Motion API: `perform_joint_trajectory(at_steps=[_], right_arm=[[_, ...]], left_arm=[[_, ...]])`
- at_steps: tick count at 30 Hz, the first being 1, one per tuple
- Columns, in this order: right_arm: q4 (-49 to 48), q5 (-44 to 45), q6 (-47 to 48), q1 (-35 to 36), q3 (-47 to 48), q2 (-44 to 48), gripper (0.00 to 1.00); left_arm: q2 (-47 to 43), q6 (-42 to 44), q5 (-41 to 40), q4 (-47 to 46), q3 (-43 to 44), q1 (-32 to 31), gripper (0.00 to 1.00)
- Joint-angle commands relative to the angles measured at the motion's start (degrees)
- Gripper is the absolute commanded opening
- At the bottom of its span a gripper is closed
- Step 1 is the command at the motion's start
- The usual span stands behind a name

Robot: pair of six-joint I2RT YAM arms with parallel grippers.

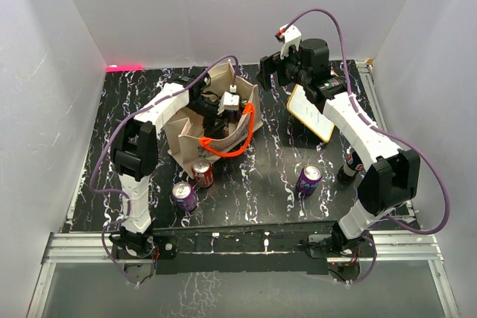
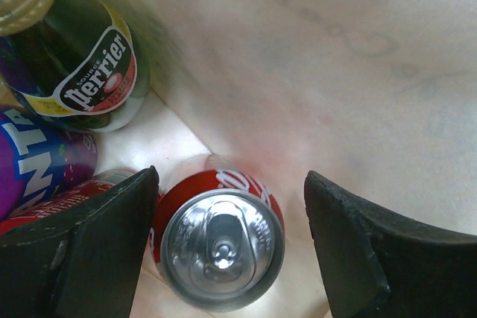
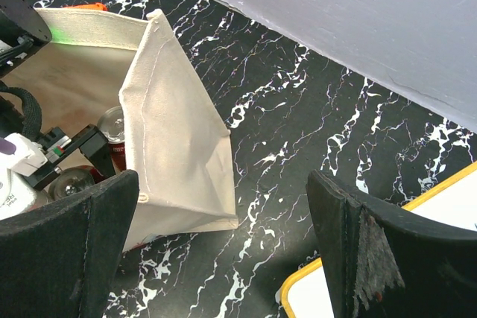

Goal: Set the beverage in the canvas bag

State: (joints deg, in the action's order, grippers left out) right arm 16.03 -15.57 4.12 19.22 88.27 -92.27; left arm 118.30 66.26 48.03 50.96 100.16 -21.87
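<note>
While the left tool [image 2: 231,191] stands wide inside the bag [image 1: 177,130], its jaws flank an upright red can [image 2: 221,247] on the bag floor. At the bag's 2 o'clock the right tool [image 3: 223,184] hangs wide, empty.

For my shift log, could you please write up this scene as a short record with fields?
Left hand: open, inside the canvas bag, around an upright red can
Also in bag: Perrier bottle, purple Fanta can
Right hand: open, empty, above the table beside the bag
On table: loose red can, near purple can, right purple can, dark bottle
</note>
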Motion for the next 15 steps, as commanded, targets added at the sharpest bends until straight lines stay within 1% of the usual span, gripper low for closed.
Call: perform_joint_trajectory(at_steps=[1, 4, 15], right_arm=[[-3.81, -0.69, -0.74, -0.26, -0.03, 2.33, 0.99], [-3.82, -0.69, -0.82, -0.25, -0.20, 2.36, 0.99], [-3.77, -0.90, -1.10, -0.28, -0.72, 2.64, 0.99]], left_arm=[[-4.00, -0.52, 3.55, 1.44, 0.85, -0.11, 0.80], [-4.32, -0.50, 3.69, 1.96, 0.67, -0.10, 0.82], [-6.30, -1.78, 4.04, 2.87, 1.87, -0.11, 0.86]])
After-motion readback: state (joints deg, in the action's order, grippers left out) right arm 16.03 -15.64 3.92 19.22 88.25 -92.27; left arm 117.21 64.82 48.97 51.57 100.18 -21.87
